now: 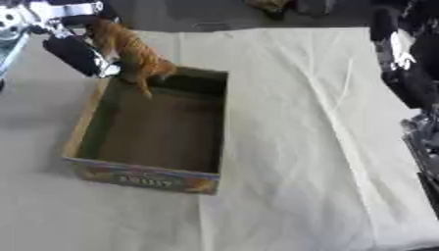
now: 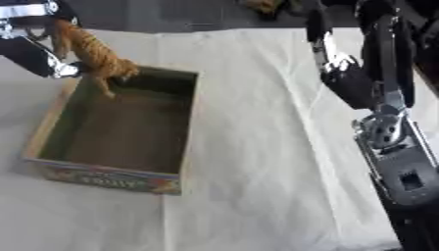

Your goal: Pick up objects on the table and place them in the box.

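Observation:
An orange striped toy animal (image 1: 129, 49) hangs tilted over the far left corner of the box, its lower end dipping just inside the rim. My left hand (image 1: 75, 53), black with silver parts, is shut on the toy from the left, above the box's far left corner. The open cardboard box (image 1: 84, 122) lies on the white cloth with a printed front wall, and nothing shows inside it. My right hand (image 2: 345, 78) stands at the right side of the table, fingers up and relaxed, holding nothing.
A white cloth (image 1: 300, 147) covers the table, with wide bare room between the box and my right arm. A small brownish object (image 1: 268, 5) lies beyond the table's far edge. My right forearm (image 2: 399, 162) fills the lower right.

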`<state>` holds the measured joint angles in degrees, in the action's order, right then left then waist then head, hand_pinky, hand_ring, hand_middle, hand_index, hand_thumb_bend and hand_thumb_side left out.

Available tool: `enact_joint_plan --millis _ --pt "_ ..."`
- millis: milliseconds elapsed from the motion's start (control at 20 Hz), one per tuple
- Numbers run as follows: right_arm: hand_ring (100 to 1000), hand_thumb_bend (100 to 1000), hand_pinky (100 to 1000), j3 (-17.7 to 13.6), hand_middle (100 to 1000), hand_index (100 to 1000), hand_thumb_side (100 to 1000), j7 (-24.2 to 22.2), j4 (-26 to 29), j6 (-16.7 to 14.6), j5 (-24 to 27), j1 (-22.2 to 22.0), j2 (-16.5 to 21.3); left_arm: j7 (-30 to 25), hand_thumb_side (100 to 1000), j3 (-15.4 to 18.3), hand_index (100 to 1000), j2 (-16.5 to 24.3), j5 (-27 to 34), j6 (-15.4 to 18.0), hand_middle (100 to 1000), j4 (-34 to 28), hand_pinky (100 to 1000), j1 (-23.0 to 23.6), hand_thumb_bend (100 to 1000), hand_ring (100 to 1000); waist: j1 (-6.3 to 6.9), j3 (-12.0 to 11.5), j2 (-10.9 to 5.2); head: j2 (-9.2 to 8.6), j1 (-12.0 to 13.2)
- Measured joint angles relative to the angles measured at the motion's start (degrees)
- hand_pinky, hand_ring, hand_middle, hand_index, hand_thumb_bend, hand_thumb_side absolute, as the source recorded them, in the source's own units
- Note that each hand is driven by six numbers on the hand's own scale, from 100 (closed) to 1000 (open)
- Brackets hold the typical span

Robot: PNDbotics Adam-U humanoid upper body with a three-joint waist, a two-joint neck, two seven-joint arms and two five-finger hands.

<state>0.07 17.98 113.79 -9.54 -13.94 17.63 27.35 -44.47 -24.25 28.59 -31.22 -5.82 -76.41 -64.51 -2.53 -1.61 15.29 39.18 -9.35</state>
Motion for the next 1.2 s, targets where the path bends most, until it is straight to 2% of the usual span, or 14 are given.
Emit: enact_joint_plan --millis 50,150,200,250,300,400,550,750,1200 --pt "721 326 851 0.0 682 833 695 0.0 0.0 0.0 0.0 0.0 0.0 -0.6 228 -0.2 699 -0.2 0.2 0.2 650 0.0 725 0.0 491 710 0.01 0.0 0.0 -0.02 0.1" --pt "720 327 851 0.0 682 833 695 0.0 0.0 0.0 0.0 0.0 -0.1 -1.9 199 -0.5 824 -0.5 0.7 0.9 723 0.0 766 0.0 623 765 0.06 0.0 0.0 -0.05 0.1" --pt "720 326 851 0.0 682 833 695 0.0 0.0 0.0 0.0 0.0 -0.1 -2.6 194 -0.6 831 -0.6 1.0 1.3 727 0.0 769 0.0 636 769 0.1 0.0 0.0 -0.06 0.1" --pt "720 326 851 0.0 681 833 695 0.0 0.0 0.0 0.0 0.0 -0.2 -3.3 100 -0.8 920 -0.7 1.1 1.8 773 0.0 799 0.0 797 807 0.13 0.0 0.0 -0.06 0.1" --pt "720 327 851 0.0 681 833 696 0.0 0.0 0.1 0.0 0.0 -0.3 -4.0 100 -0.9 947 -0.9 1.4 2.4 786 0.0 815 0.0 806 822 0.15 0.0 0.0 -0.07 0.1" --pt "720 327 851 0.0 681 833 696 0.1 0.0 0.1 0.1 0.0 -0.4 -5.3 202 -1.0 969 -1.2 1.6 3.7 803 0.0 834 0.0 853 843 0.15 0.0 0.0 -0.08 0.1" --pt "720 326 851 0.0 681 833 695 0.1 0.0 0.1 0.2 0.0 -0.4 -6.8 203 -0.9 946 -1.4 1.4 5.4 798 0.0 831 -0.1 853 838 0.14 0.1 0.0 -0.09 0.1" --pt "720 327 851 0.0 681 833 696 0.1 0.0 0.1 0.3 -0.1 -0.4 -6.6 141 -0.4 879 -1.4 0.9 6.5 765 -0.2 811 -0.1 822 813 0.12 -0.1 0.0 -0.09 0.1" --pt "720 331 851 0.0 681 833 697 0.2 0.0 0.1 0.3 -0.3 -0.4 -4.3 100 0.1 815 -1.4 0.4 6.0 712 -0.3 776 0.0 813 774 -0.27 -0.1 0.0 -0.09 0.2"
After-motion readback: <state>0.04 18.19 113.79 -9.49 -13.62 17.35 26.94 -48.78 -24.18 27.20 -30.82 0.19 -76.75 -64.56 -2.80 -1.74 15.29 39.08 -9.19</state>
